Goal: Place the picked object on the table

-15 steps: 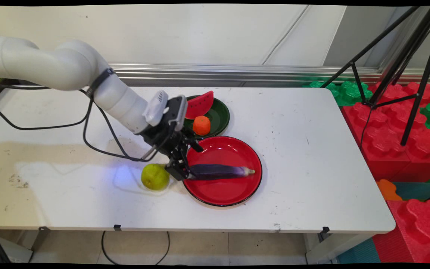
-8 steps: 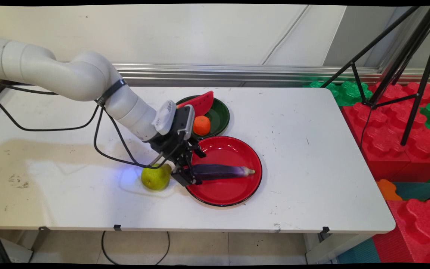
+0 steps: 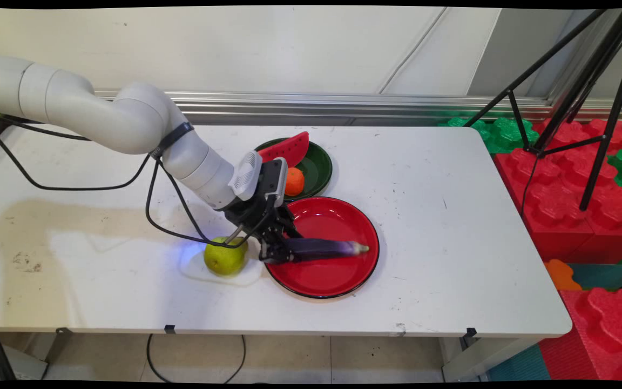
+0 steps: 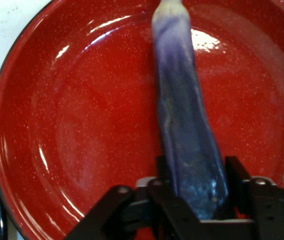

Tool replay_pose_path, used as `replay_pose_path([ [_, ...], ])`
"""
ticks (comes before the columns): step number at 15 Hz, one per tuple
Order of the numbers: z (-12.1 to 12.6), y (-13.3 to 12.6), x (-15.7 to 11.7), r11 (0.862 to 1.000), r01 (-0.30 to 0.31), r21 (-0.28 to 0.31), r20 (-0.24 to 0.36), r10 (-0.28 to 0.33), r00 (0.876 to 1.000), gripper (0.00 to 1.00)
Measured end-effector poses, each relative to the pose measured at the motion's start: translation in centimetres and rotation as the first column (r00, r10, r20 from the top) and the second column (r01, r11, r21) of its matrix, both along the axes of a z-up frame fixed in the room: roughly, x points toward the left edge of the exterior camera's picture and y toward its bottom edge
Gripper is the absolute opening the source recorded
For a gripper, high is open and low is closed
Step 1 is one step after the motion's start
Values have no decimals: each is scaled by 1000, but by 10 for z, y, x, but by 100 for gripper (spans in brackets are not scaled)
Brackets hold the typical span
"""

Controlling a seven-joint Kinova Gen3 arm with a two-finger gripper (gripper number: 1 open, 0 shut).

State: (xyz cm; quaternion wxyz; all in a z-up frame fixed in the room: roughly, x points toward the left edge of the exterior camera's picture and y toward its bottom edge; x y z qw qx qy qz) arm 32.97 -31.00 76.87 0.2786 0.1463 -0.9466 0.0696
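Eggplant, long and purple, lies across red plate with pale tip toward 3 o'clock. Gripper clamps thick end at plate's 9 o'clock rim, fingers pressed on either side. Not visibly raised off plate. Green pear sits on worktop just beside at 9 o'clock. Green plate at 12 o'clock bears watermelon slice and orange fruit, partly hidden behind wrist. Underside contact hard to judge.
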Motion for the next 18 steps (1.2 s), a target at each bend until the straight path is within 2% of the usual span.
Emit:
replay_pose_path([
  [9, 6, -2, 2, 1000, -20, -7, -18, 20, 1000, 0],
  [18, 53, 7, 27, 999, -33, -33, -49, 31, 998, 0],
])
